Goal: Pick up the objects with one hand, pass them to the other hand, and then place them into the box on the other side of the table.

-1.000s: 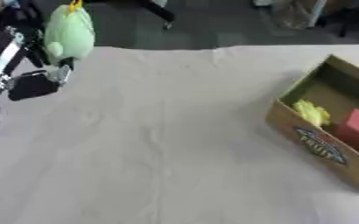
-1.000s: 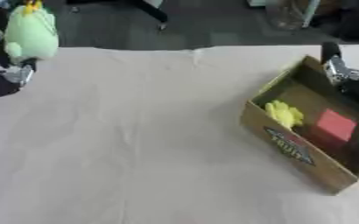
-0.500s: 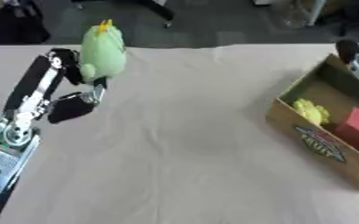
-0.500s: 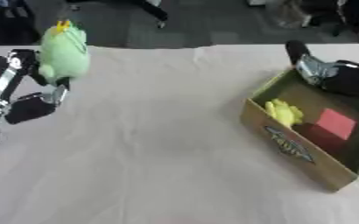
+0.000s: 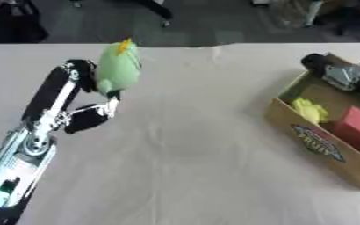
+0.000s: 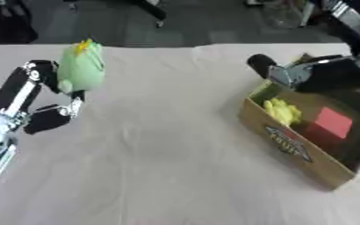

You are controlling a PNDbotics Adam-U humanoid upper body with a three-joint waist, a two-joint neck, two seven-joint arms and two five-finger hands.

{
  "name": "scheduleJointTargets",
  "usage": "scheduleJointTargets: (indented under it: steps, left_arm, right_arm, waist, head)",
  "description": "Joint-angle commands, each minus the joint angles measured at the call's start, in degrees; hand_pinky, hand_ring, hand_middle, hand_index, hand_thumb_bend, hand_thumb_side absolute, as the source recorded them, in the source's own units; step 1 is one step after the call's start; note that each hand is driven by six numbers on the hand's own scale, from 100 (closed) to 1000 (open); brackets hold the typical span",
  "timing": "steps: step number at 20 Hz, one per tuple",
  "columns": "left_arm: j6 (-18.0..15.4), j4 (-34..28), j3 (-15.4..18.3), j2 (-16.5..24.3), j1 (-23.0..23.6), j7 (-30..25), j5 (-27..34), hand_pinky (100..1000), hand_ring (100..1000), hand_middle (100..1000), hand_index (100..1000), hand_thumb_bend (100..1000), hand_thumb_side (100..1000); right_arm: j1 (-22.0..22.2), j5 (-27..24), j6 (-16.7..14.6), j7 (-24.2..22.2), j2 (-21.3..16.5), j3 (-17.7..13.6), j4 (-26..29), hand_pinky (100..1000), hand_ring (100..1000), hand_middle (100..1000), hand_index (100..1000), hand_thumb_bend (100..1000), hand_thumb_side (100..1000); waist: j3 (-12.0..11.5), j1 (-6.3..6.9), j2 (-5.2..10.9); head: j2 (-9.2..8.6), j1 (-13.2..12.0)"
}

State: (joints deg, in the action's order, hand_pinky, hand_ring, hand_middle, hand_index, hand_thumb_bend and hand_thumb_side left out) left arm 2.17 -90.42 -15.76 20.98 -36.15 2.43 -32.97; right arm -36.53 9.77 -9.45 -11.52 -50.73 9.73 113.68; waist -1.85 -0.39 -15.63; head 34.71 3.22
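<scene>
The left hand (image 5: 99,90), clutching the green toy (image 5: 119,69), has moved inward; the box (image 6: 290,147) holds yellow and red items.

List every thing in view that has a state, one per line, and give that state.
Green plush toy: held up off the table in the left hand.
Left hand: shut on the green plush toy.
Right hand: above the box's far end, holding nothing; fingers unclear.
Box: open on top, holding two things.
Yellow item: lying inside the box.
Red block: lying inside the box.
</scene>
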Motion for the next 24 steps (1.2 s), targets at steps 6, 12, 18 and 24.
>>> scheduleJointTargets:
  steps: [6,12,18,24]
  left_arm:
    - [-2.4,0.2,-0.4,-1.1,0.0,2.1,-3.2,501,480,484,501,100,236]
    - [-3.5,-0.5,-0.8,-2.3,0.6,2.5,-7.3,503,483,486,501,100,214]
    - [-3.8,0.0,-1.0,-3.0,1.4,2.9,-7.2,501,480,484,500,100,228]
    - [-4.4,-0.7,-1.3,-3.9,2.0,3.3,-6.8,500,479,484,500,100,231]
  right_arm:
    - [-5.6,3.1,-2.2,-6.4,-0.8,3.7,0.9,904,849,775,822,423,320]
    - [-8.8,4.9,-2.2,-10.1,1.7,6.3,0.9,897,849,778,820,416,280]
    - [-11.3,7.5,-1.9,-14.2,3.2,8.0,0.9,891,846,778,818,409,302]
    - [-12.4,8.9,1.9,-14.3,6.0,9.5,0.9,888,828,764,810,370,287]
  waist:
    - [0.0,-0.19,1.56]
    - [0.1,-0.17,1.68]
    - [0.2,-0.25,1.77]
    - [0.2,-0.24,1.73]
  head:
    - [0.49,0.7]
    - [0.78,1.5]
    - [1.11,1.5]
    - [1.39,1.3]
